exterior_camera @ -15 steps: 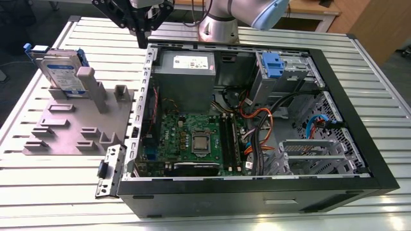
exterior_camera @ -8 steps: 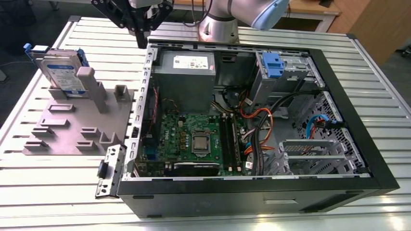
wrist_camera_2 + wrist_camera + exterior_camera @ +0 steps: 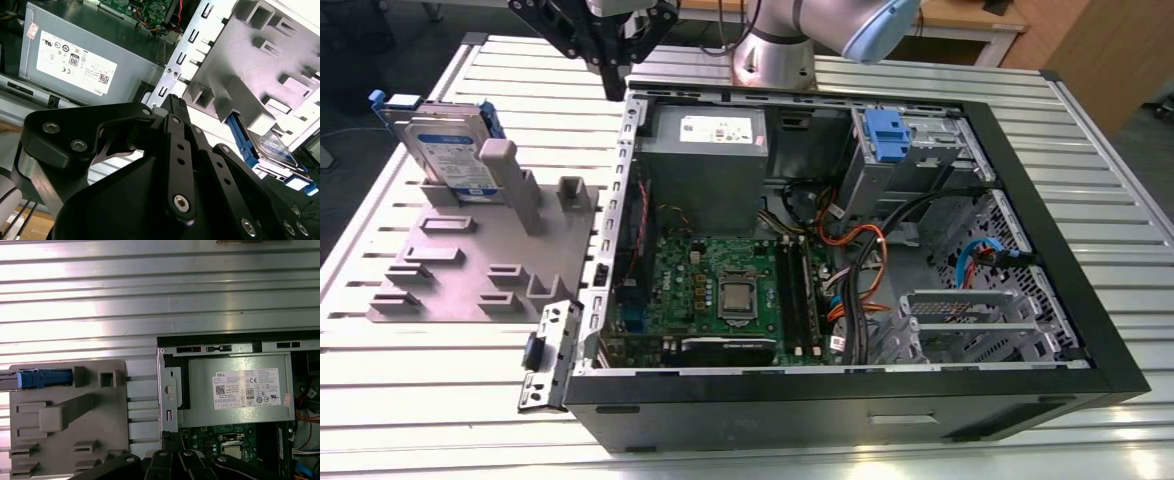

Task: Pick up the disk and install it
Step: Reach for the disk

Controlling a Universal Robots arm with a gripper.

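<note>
Worktop (image 3: 440, 390): ribbed metal slats that carry everything in the scene.
Computer case (image 3: 854, 395): black, nearest the exterior view. It lies on its side with the panel off, which likely leaves the inside open to a reach from above.
Motherboard (image 3: 720, 290): green, flat on the case floor, with orange and black cables beside it.
Metal bracket (image 3: 961, 310): bare and silver, toward the exterior view's right inside the case.
Power supply (image 3: 707, 150): grey box with a white sticker, against the far wall of the case.
Blue latch (image 3: 887, 135): sits on the drive cage in the far corner, with no drive body in it.
Holder (image 3: 467, 270): grey block with slots and posts, just beside the case on the exterior view's left.
Disk (image 3: 447, 150): stands on edge in the holder's far slot, label facing out and blue frame around it. This probably keeps its top edge and faces free to be gripped. It is not yet picked up.
Gripper (image 3: 616, 85): hangs above the far corner of the case, with the disk apart from it on the exterior view's left. Its jaws are drawn together, hold nothing and touch nothing.
Arm (image 3: 787, 40): its base stands farthest back, behind the case.
</note>
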